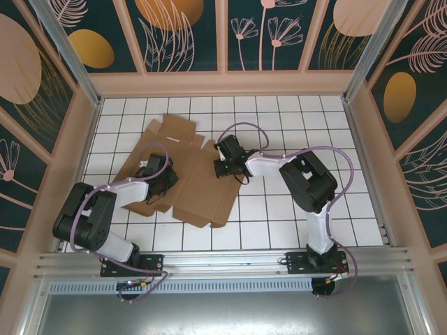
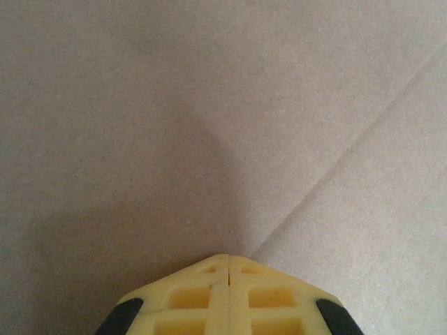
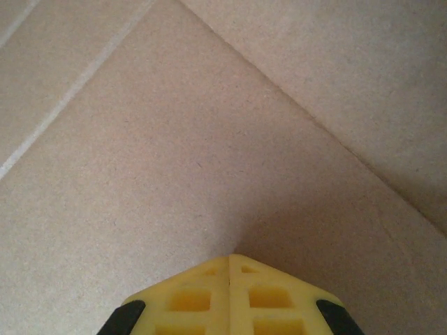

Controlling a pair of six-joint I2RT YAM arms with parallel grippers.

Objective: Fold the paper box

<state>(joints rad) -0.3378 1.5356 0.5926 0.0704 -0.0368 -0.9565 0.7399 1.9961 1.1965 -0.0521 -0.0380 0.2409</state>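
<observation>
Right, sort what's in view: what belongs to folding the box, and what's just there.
For the job: paper box, flat and unfolded; left arm and right arm, jaws shut, tips at the cardboard.
Just there: white tiled table; patterned wall panels.

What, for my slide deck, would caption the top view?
Left gripper and right gripper, both shut, over the flat paper box.

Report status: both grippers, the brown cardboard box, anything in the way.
Left gripper shut, empty, over the flat brown die-cut cardboard box. Right gripper shut, empty, over its right side. Box unfolded on white tiled table. No obstruction seen.
</observation>
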